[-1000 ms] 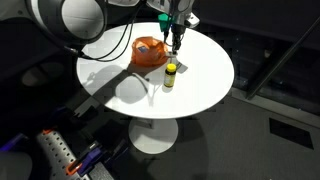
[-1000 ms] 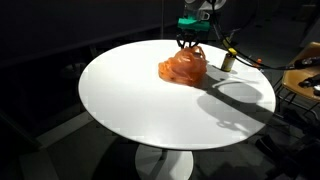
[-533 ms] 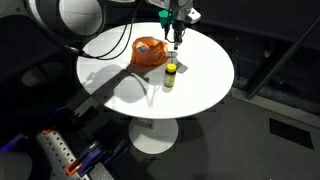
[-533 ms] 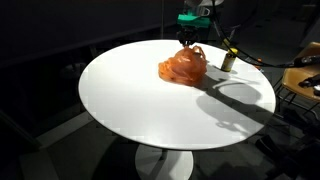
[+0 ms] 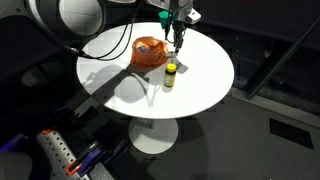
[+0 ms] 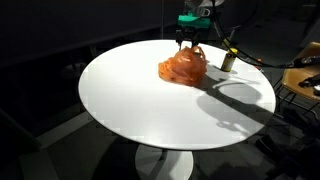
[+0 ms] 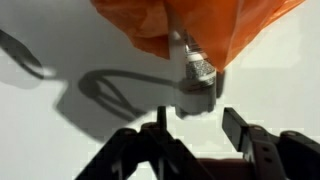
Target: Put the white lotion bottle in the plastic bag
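The orange plastic bag (image 7: 170, 25) lies on the round white table (image 6: 130, 100), seen in both exterior views (image 5: 150, 50) (image 6: 184, 66). In the wrist view the white lotion bottle (image 7: 192, 70) lies with its body inside the bag's mouth and its cap end sticking out toward me. My gripper (image 7: 197, 128) is open, with its fingertips just short of the cap and not touching it. In both exterior views the gripper (image 5: 177, 40) (image 6: 190, 38) hangs just above the bag's edge. The bottle's end is visible in the first of those views.
A small yellow bottle with a yellow cap (image 5: 170, 75) stands upright on the table beside the bag, also in an exterior view (image 6: 228, 60). The table is a pedestal type with dark floor all round. A yellow-tipped object (image 6: 305, 80) sits off the table edge.
My gripper has lifted slightly up and away from the bag over the last second. The bag and the yellow bottle have not moved.
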